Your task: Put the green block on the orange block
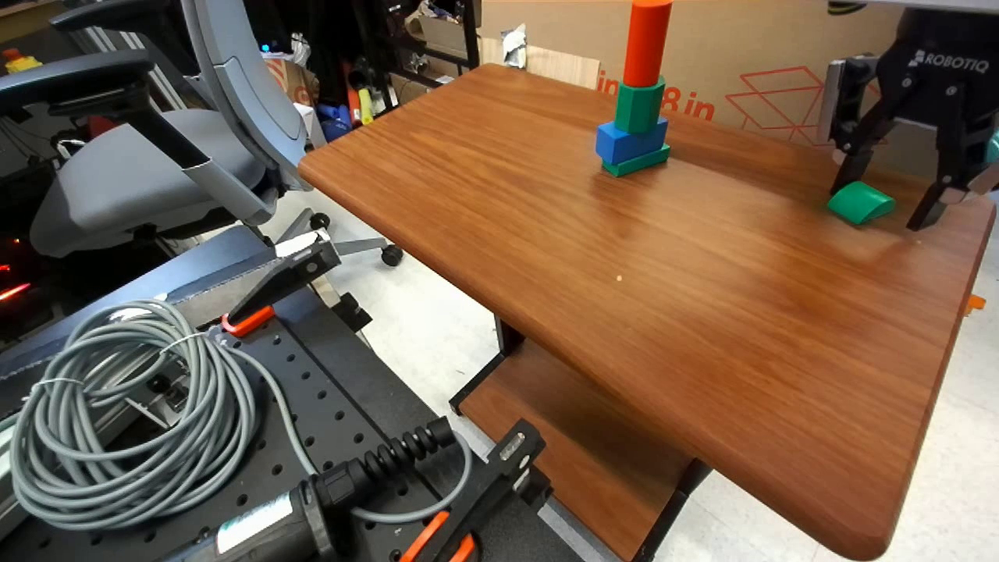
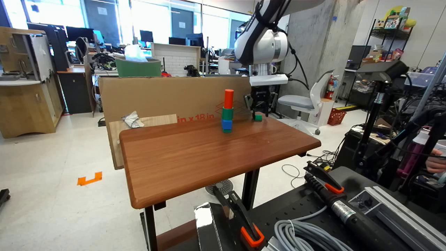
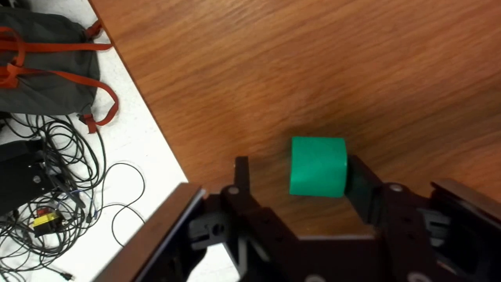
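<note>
The green block [image 1: 861, 203] is small and low with a curved top. It lies on the table at its far end, and it also shows in an exterior view [image 2: 258, 118] and the wrist view [image 3: 318, 167]. My gripper [image 1: 878, 208] is open around it, fingers pointing down. In the wrist view the gripper's [image 3: 298, 158] right finger is at the block's right side, touching or nearly so; a gap separates the left finger from it. The tall orange block [image 1: 647, 43] stands upright atop a stack; it also shows in an exterior view [image 2: 228, 99].
Under the orange block are a green piece [image 1: 638, 108], a blue block [image 1: 631, 142] and a flat green piece [image 1: 637, 161]. A cardboard sheet [image 2: 156, 94] stands behind the wooden table [image 2: 195, 157]. The table edge is close to the gripper in the wrist view.
</note>
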{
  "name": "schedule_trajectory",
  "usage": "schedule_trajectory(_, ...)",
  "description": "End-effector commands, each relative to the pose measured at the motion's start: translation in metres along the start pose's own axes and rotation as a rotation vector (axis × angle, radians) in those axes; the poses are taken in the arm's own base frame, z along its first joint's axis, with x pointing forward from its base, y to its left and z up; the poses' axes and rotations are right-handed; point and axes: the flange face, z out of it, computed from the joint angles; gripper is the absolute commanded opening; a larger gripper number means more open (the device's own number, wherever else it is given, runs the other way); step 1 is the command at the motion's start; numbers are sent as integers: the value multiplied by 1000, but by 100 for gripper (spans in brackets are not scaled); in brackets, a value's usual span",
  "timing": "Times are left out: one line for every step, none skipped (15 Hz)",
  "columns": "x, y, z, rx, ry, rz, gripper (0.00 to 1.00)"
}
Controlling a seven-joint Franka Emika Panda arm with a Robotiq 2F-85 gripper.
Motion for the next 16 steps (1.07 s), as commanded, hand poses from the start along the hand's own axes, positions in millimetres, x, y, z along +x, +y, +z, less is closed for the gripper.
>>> schedule_trajectory(8, -3, 0, -29, -4, -28, 31)
schedule_trajectory(9, -3, -2, -26, -2, -28, 23)
schedule_trajectory(8, -3, -6, -12, 1, -17, 16)
schedule_trajectory(8, -3, -10, -1, 5, -8, 10)
schedule_trajectory(6, -1, -19, 22, 6, 13, 9)
schedule_trajectory(4, -2, -24, 36, 8, 28, 9)
schedule_trajectory(-1, 0, -39, 60, 20, 37, 9)
schedule_trajectory(-2, 0, -45, 69, 28, 42, 9)
schedule_trajectory(-7, 2, -60, 84, 44, 50, 9)
schedule_trajectory(-10, 4, -71, 93, 56, 57, 9)
schedule_trajectory(-14, 5, -85, 102, 72, 68, 9)
schedule_trajectory(-19, 6, -96, 108, 86, 74, 9)
schedule_trajectory(-26, 6, -109, 116, 102, 80, 9)
schedule_trajectory(-32, 6, -121, 124, 115, 84, 9)
schedule_trajectory(-39, 4, -131, 135, 129, 92, 9)
schedule_trajectory(-46, 1, -138, 144, 132, 94, 9)
